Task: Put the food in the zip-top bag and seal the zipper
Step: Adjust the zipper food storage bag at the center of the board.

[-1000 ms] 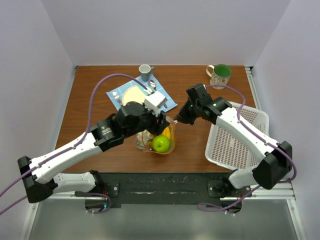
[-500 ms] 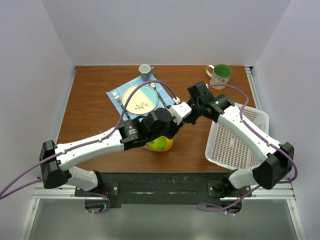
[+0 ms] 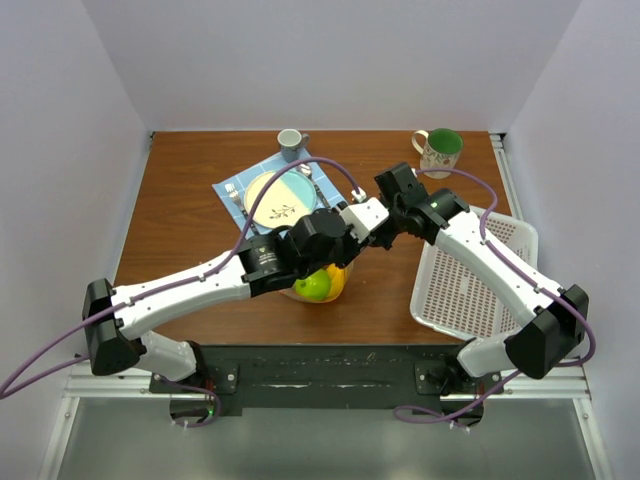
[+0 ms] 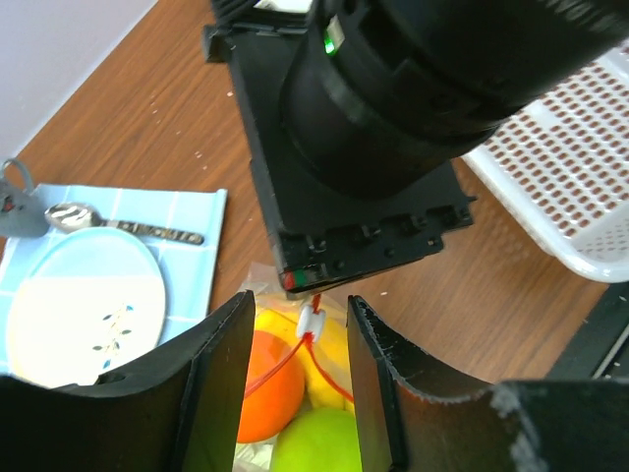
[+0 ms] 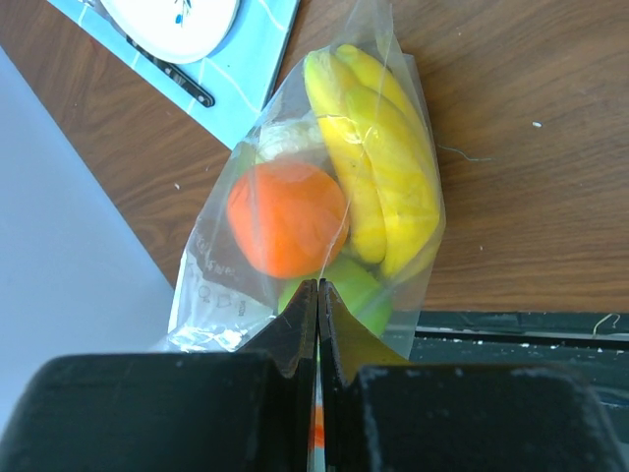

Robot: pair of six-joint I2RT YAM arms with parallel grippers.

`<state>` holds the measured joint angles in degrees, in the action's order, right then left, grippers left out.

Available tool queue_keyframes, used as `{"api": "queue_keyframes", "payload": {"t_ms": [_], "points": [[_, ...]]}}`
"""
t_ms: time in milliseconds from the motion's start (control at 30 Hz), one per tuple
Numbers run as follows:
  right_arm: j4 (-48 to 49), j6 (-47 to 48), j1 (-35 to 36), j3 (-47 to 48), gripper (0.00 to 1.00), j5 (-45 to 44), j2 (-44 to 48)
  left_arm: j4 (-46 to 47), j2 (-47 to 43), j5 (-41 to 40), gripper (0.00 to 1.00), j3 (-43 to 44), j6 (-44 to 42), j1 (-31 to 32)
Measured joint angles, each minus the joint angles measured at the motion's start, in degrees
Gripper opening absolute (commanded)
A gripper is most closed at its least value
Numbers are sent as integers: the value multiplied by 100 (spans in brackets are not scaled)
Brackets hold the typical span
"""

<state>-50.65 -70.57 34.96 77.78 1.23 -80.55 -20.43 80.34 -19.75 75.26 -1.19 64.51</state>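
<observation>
Left wrist view: the left gripper (image 4: 299, 320) stands partly open at lower centre, one finger on each side of the zipper (image 4: 313, 329) slider, neither touching it; the orange (image 4: 267, 391) and green apple (image 4: 316, 447) lie just below; above the slider, the right gripper (image 4: 313, 279) is clamped tight on the zip-top bag (image 5: 211, 285) mouth; right wrist view shows the banana (image 5: 383, 177) inside, right of centre.

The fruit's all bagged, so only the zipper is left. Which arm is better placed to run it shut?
Left. The left gripper is open and straddles the white slider on the zipper, ready to close and pull. The right gripper is shut on the zip-top bag at its mouth edge, anchoring it.
</observation>
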Motion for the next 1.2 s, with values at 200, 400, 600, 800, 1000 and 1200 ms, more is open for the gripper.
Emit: {"api": "queue_keyframes", "payload": {"t_ms": [200, 400, 600, 800, 1000, 1200], "points": [[-44, 0, 0, 0, 0, 2, 0, -42, 13, 409, 42, 50, -20, -129], [-66, 0, 0, 0, 0, 7, 0, -184, 116, 555, 41, 57, -146, -195], [-81, 0, 0, 0, 0, 17, 0, -229, 299, 741, 36, 92, -181, -216], [-103, 0, 0, 0, 0, 31, -2, -264, 334, 750, 27, 92, -256, -225], [-111, 0, 0, 0, 0, 66, -15, -273, 334, 737, 29, 92, -295, -229], [-107, -15, 0, 0, 0, 116, -105, -282, 334, 750, 34, 74, -297, -232]]}}
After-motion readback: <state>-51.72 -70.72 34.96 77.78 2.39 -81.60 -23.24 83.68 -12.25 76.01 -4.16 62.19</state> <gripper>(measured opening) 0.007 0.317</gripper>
